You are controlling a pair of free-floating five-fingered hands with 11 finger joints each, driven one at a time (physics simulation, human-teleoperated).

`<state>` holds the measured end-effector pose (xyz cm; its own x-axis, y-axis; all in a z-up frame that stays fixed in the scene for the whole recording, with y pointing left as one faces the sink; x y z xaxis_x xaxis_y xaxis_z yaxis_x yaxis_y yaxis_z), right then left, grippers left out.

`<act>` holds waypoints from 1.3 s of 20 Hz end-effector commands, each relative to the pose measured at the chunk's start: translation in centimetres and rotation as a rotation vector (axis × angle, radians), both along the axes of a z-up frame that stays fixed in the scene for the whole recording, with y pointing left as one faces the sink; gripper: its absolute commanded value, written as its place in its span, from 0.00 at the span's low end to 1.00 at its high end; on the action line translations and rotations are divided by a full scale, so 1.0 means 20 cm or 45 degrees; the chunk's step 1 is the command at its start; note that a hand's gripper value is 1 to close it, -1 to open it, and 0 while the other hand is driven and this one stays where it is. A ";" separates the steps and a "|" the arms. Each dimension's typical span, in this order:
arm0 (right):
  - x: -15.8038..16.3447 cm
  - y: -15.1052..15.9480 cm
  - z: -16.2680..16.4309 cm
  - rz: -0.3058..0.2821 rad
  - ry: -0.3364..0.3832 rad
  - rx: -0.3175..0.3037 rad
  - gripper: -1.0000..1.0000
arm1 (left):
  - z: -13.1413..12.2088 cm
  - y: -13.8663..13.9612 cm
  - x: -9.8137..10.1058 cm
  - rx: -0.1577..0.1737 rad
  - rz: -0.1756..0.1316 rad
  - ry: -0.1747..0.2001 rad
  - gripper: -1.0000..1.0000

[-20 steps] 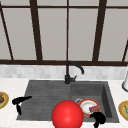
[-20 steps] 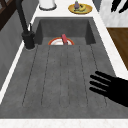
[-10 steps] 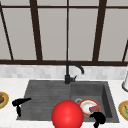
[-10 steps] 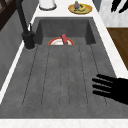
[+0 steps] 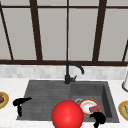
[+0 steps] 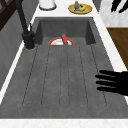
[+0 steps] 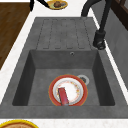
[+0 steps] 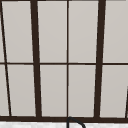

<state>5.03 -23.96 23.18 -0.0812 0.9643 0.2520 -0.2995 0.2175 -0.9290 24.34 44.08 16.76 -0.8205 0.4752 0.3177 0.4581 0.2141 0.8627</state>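
Observation:
My left hand (image 5: 21,102) hovers over the front left corner of the drainboard (image 5: 45,100), open, fingers straight and pointing across it; it is also the hand (image 6: 113,82) at the right of the left side view. My right hand (image 5: 98,117) hangs at the basin's front edge, just in front of a red-rimmed white plate (image 5: 88,106); its fingers (image 6: 117,5) look straight and hold nothing. On the plate (image 7: 68,90) lies a small dark red block (image 7: 63,96). A red ball (image 5: 67,115) sits at the sink's front edge in the front view.
A black faucet (image 5: 68,75) stands behind the sink, between drainboard and basin (image 7: 40,82). Yellow plates with food rest on the counter at far left (image 5: 2,98) and far right (image 5: 123,108). A white container (image 5: 125,83) stands at the back right. A window is behind.

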 end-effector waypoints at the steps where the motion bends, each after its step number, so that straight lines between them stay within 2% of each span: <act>1: 0.00 0.00 0.00 0.000 0.000 0.000 0.50 | 0.07 -0.05 -0.04 0.054 0.085 -0.047 0.00; 6: 0.00 0.00 0.00 0.000 0.000 0.000 0.50 | 0.13 -0.11 -0.11 0.100 0.095 -0.029 0.00; 10: 0.00 0.00 0.00 0.000 0.000 0.000 0.50 | 0.18 -0.16 -0.17 0.116 0.110 -0.029 0.00; 14: 0.00 0.00 0.00 0.000 0.000 0.000 0.50 | 0.24 -0.23 -0.23 0.110 0.129 -0.038 0.00; 18: 0.00 0.00 0.00 0.000 0.000 0.000 0.50 | 0.27 -0.27 -0.29 0.107 0.156 -0.024 0.00; 26: 0.00 0.00 0.00 0.000 0.000 0.000 0.50 | 0.28 -0.30 -0.37 0.133 0.211 -0.003 0.00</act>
